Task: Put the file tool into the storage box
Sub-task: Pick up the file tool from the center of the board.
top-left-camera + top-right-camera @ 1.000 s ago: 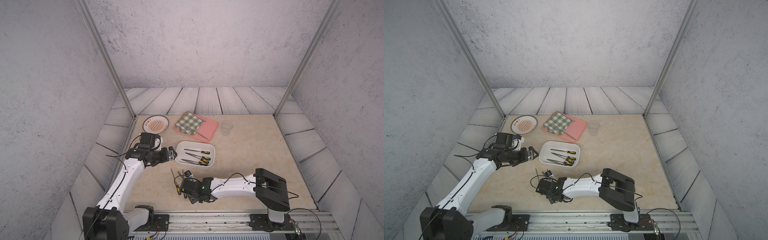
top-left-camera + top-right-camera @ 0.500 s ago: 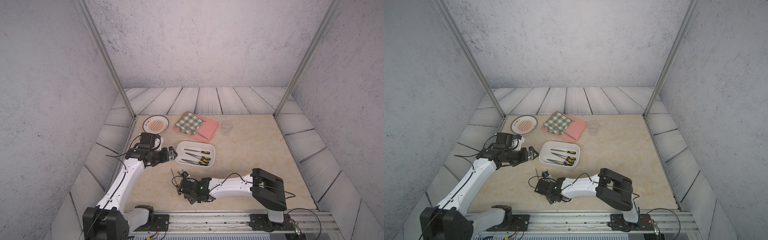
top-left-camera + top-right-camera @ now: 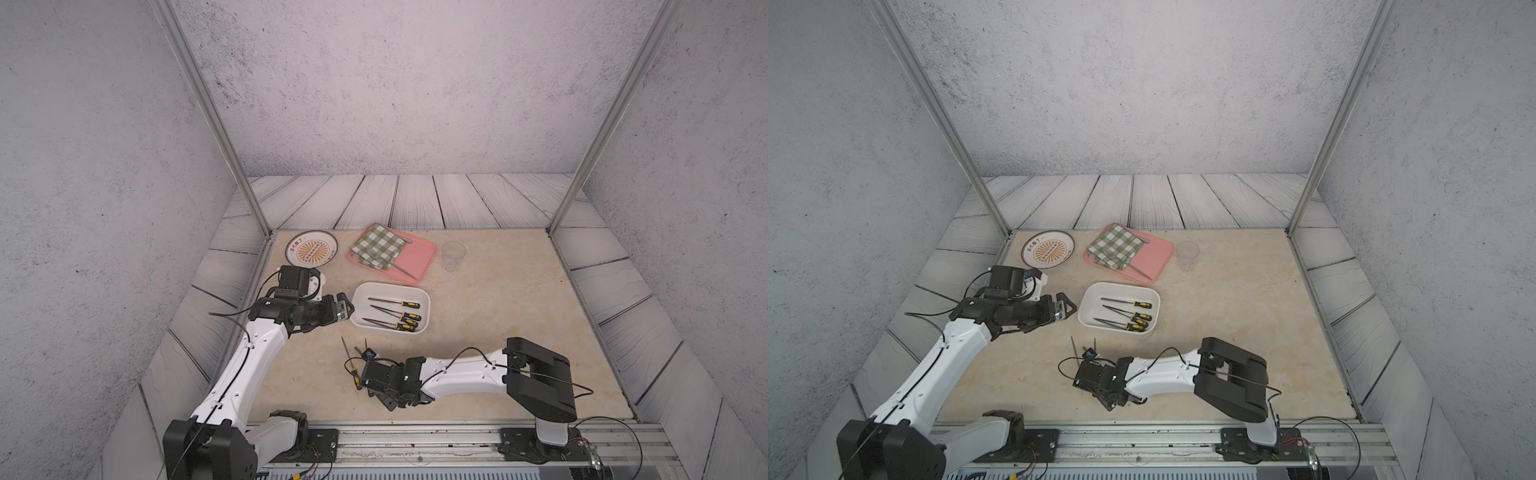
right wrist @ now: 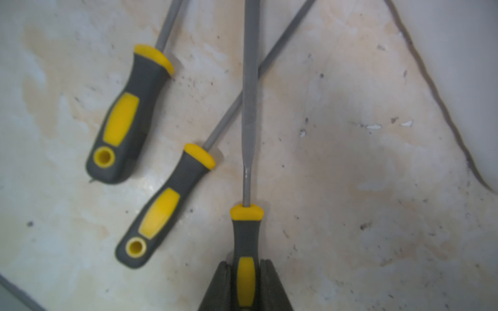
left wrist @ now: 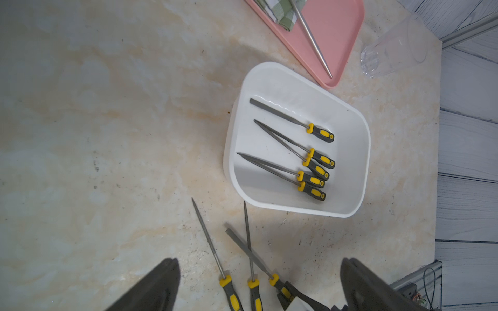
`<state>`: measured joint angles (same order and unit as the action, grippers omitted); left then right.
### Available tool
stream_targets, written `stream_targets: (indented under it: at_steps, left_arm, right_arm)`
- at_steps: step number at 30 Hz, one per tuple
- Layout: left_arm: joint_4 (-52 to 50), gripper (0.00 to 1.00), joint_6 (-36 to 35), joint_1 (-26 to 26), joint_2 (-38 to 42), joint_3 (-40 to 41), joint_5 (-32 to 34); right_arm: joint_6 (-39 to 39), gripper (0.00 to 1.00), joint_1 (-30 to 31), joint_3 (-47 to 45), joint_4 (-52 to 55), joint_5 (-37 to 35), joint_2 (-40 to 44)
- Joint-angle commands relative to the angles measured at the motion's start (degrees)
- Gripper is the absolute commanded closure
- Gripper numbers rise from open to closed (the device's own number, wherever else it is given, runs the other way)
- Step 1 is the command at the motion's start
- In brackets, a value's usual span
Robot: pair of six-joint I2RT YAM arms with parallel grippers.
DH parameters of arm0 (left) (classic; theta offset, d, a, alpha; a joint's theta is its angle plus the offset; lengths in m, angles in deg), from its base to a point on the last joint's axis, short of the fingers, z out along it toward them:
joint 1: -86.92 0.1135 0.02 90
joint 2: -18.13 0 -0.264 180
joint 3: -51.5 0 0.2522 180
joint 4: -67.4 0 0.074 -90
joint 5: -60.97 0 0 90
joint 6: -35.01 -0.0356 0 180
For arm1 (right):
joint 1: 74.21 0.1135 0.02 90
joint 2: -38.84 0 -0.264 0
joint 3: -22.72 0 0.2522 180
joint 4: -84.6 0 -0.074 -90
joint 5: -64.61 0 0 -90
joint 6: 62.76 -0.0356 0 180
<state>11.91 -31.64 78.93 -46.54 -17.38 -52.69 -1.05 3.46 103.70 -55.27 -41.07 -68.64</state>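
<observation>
File tool (image 4: 246, 231) lies handle-first, gripped within the closed right pincer (image 4: 245, 265).

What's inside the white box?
Five metal files with yellow-and-grey handles lie flat inside the shallow white plastic storage box. Where blades overlap near their tips, the lower ones are partly covered. Nothing else shows.

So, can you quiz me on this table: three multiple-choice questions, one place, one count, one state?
1. How many files lie in the storage box? A three, B five, C eight.
2. Where is the green checked cloth? A in the storage box, B on the pink tray, C under the files.
3. The right jaws are: A wide open, B shut on nothing, C shut on a file handle.
1 B: five handles show inside. 2 B: it covers one end of the tray. 3 C: the handle sits clamped between them.
</observation>
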Motion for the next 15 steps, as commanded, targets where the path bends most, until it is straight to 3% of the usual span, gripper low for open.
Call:
stream_targets:
  at_steps: [1,11,15]
  left_arm:
    - [0.3,0.02,-0.5,0.5,2.3,0.2,-0.1]
    - [2.7,0.01,0.3,2.2,9.2,1.9,3.4]
    - [2.9,0.02,1.5,2.8,11.2,2.6,3.9]
  right_arm:
    - [5.7,0.86,-0.1,-0.4,2.3,-2.5,5.3]
    - [14.7,0.89,-1.3,2.2,6.6,-5.8,13.6]
    - [20.9,0.91,-5.6,1.6,6.5,-1.0,17.3]
